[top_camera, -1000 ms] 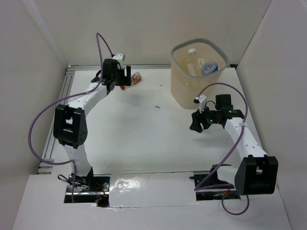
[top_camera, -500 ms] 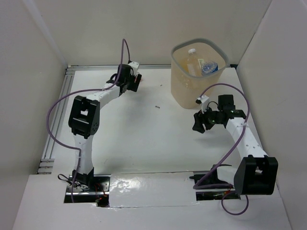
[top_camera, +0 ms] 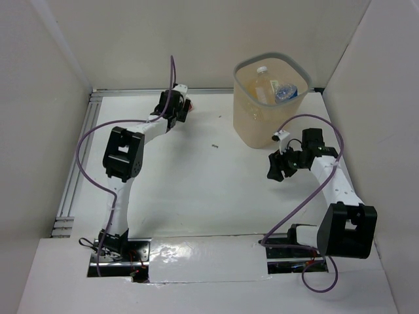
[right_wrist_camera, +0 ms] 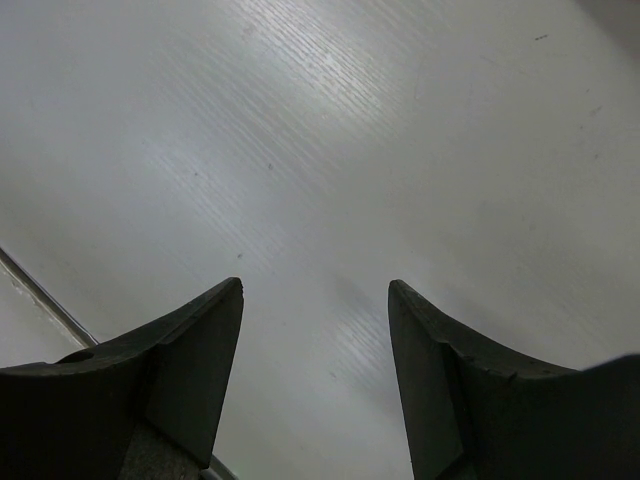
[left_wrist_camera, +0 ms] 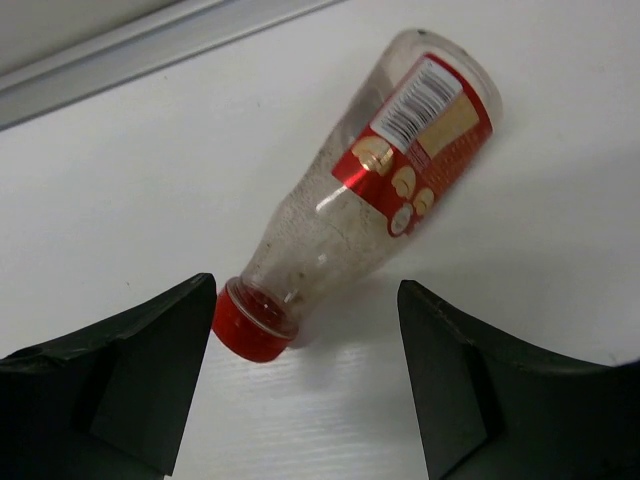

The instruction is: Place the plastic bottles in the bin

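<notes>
Red-capped bottle lies on its side on the white table, close to the metal rail at the far edge. Its cap points into the gap of the left end effector, whose fingers are spread wide on either side. A white-capped bottle and a blue-labelled bottle sit inside the bin, far right. The right end effector hangs over the table near the bin, fingers apart and holding nothing.
</notes>
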